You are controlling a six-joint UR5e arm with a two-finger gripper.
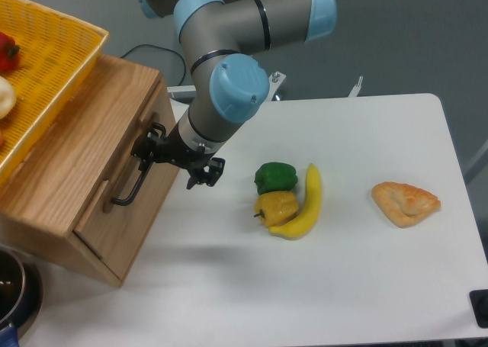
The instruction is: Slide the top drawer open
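The top drawer (107,217) is the light-oak front panel of the wooden cabinet at the left, and it carries a long black bar handle (131,188). My gripper (149,146) sits at the upper end of that handle. Its black fingers are open at the bar. The drawer front stands a little proud of the cabinet casing. The gripper's own body hides the fingertips' exact contact with the bar.
A yellow woven basket (53,65) holding vegetables rests on the cabinet top. A green pepper (275,177), a yellow pepper (277,207) and a banana (305,204) lie mid-table just right of the gripper. A pastry (406,202) lies at the right. A metal pot (14,290) is at the bottom left.
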